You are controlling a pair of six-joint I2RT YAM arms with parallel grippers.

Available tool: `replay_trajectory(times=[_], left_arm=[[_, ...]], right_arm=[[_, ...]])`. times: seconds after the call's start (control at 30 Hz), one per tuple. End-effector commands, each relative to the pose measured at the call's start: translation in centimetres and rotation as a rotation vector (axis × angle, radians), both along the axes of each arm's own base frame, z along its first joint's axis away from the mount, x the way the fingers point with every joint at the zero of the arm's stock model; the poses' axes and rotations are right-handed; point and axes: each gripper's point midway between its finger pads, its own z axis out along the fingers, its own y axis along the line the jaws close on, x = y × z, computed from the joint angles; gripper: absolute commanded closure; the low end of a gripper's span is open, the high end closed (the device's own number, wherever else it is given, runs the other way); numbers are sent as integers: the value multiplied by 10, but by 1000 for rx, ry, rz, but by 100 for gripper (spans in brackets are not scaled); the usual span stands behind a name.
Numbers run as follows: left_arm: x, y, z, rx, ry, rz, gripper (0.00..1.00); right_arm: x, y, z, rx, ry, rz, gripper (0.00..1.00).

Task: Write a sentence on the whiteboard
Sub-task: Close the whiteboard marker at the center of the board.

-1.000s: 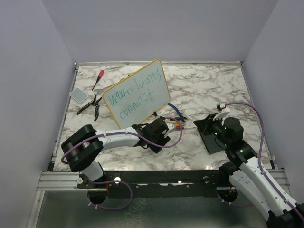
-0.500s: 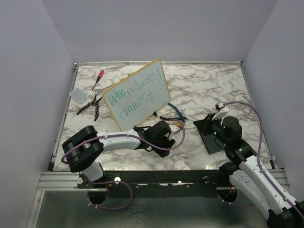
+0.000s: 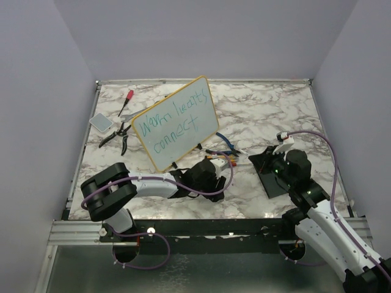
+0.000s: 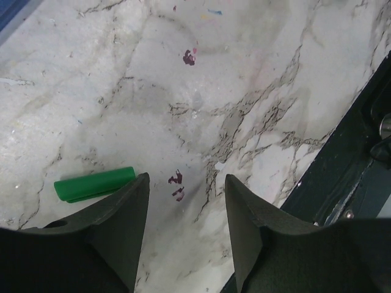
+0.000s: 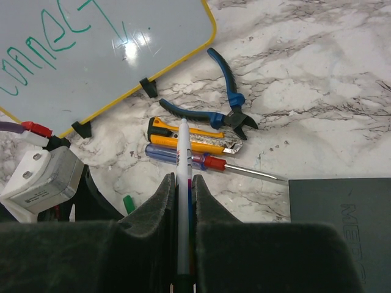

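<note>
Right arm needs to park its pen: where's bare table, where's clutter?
For the pen, bare table lies right of the whiteboard, beyond the black pad. Crowded: blue pliers, yellow knife and screwdriver by the board's near edge; black pliers at the far-left corner.

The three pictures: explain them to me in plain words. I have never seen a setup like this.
This is a robot with two arms bolted to a marble table. The top view looks down from above and behind; the other two come from a camera on each wrist, so the dark shapes at the bottom are that arm's own fingers. A whiteboard stands on the table, bearing a green sentence, "Warm hearts connect". The left gripper is open and empty, a green cap lying beside it. The right gripper is shut on a white pen. Beyond it lie blue pliers, a yellow knife and a screwdriver, next to a black pad.
</note>
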Motion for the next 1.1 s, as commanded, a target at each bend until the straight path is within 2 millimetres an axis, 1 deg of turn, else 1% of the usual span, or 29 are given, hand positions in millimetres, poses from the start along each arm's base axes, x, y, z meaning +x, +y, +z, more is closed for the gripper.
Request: replay_trajectory(times=[0.0, 0.13, 0.17, 0.27, 0.37, 0.43, 0.53, 0.6, 0.67, 0.73, 0.83, 0.87, 0.97, 1.07], left_arm=[[16, -12, -2, -83, -46, 92, 46], [26, -5, -13, -39, -105, 114, 46], [32, -2, -15, -22, -136, 126, 46], [39, -1, -12, -12, -187, 127, 46], [35, -5, 2, -59, -205, 79, 45], [29, -7, 17, -96, -225, 27, 43], [23, -2, 44, -134, -266, -21, 40], [22, 5, 53, -112, -289, -33, 39], [26, 13, 56, -66, -305, -21, 38], [30, 19, 52, -14, -310, -8, 38], [41, 34, 33, 127, -314, 38, 40], [42, 36, 30, 145, -315, 39, 40], [43, 33, 27, 138, -324, 30, 41], [45, 21, 32, 84, -352, -2, 41]], right_arm=[[0, 1, 13, 11, -37, 10, 99], [0, 0, 18, 12, -45, 8, 99], [-1, 0, 19, 12, -48, 8, 99], [-1, -1, 21, 16, -53, 5, 99], [-2, -3, 22, 20, -54, -10, 99], [-1, -5, 24, 20, -56, -19, 99], [-1, -5, 27, 18, -63, -20, 99], [-1, -5, 27, 20, -65, -18, 99], [-1, -3, 27, 27, -64, -14, 99], [-1, -1, 26, 37, -61, -10, 99], [-1, 0, 23, 46, -58, -7, 99], [-1, 0, 23, 47, -58, -6, 99], [-1, -1, 24, 42, -64, -8, 99], [-1, -2, 24, 41, -64, -17, 99]])
